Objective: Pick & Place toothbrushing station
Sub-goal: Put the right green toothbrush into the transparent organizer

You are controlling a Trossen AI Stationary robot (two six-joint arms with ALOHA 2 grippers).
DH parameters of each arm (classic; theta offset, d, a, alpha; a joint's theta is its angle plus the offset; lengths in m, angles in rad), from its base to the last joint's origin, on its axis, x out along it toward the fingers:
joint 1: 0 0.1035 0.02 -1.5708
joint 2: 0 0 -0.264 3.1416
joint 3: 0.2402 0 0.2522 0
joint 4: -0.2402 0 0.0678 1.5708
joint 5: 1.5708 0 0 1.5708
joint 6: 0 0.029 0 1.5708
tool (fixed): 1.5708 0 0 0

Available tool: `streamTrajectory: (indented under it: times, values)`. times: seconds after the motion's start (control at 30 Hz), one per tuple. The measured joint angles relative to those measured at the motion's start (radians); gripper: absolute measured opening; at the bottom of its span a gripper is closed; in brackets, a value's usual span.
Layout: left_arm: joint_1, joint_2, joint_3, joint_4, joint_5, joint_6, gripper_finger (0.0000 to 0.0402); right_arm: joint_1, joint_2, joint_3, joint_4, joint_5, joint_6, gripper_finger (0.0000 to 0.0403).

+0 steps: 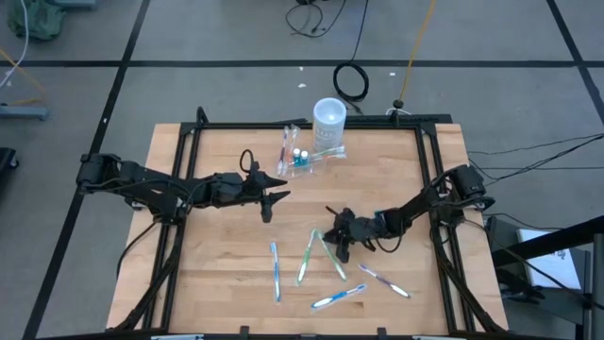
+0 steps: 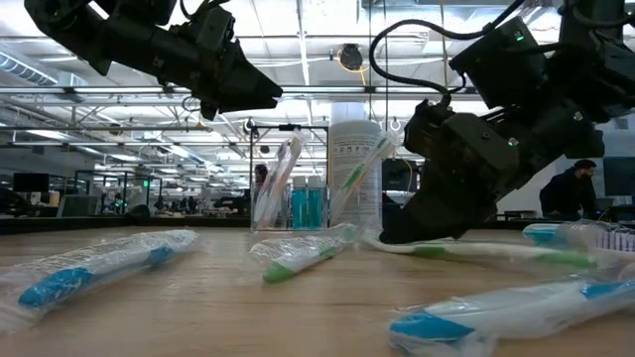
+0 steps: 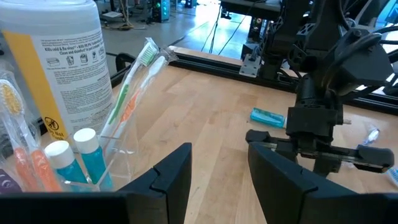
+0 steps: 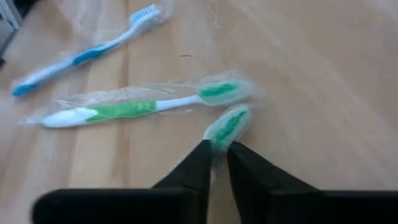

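The toothbrushing station point(image 1: 309, 156) is a clear plastic holder at the table's far middle. It holds leaning toothbrushes and two small blue bottles, and it also shows in the left wrist view point(image 3: 106, 155). A taller white wipes canister stands just behind it. My left gripper point(image 1: 274, 198) is open and empty above the table, short of the station; its fingers show in its wrist view point(image 3: 221, 171). My right gripper point(image 1: 337, 238) is low at the table's middle, shut on a wrapped green toothbrush point(image 1: 335, 260). My right gripper pinches the wrapped green toothbrush between its two fingers just behind the bristle head point(image 4: 225, 127), which sticks out past the fingertips. The fingers slant down from the table's right side. The handle point(image 2: 496, 255) trails along the tabletop behind the gripper.
Several wrapped toothbrushes lie loose on the near half of the table: a second green one point(image 1: 307, 255), a blue one point(image 1: 275, 271), another blue one point(image 1: 340, 297) and one at the right point(image 1: 385, 280). A black frame point(image 1: 189, 132) borders the table.
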Motion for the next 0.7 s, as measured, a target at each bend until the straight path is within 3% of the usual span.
streamTrajectory:
  times: [0.13,0.37,0.7]
  values:
    - [0.0,0.0,0.0,-0.003,0.0,0.0,0.0161,-0.027,-0.018,-0.002,0.013,0.007,-0.083,0.0007]
    - [0.0,0.0,0.0,-0.008,0.0,0.0,0.0161,-0.11,-0.138,-0.002,0.008,0.006,-0.217,0.0006]
    - [0.0,0.0,0.0,-0.008,0.0,0.008,0.0161,-0.204,-0.433,-0.002,0.11,0.053,-0.605,0.0001]
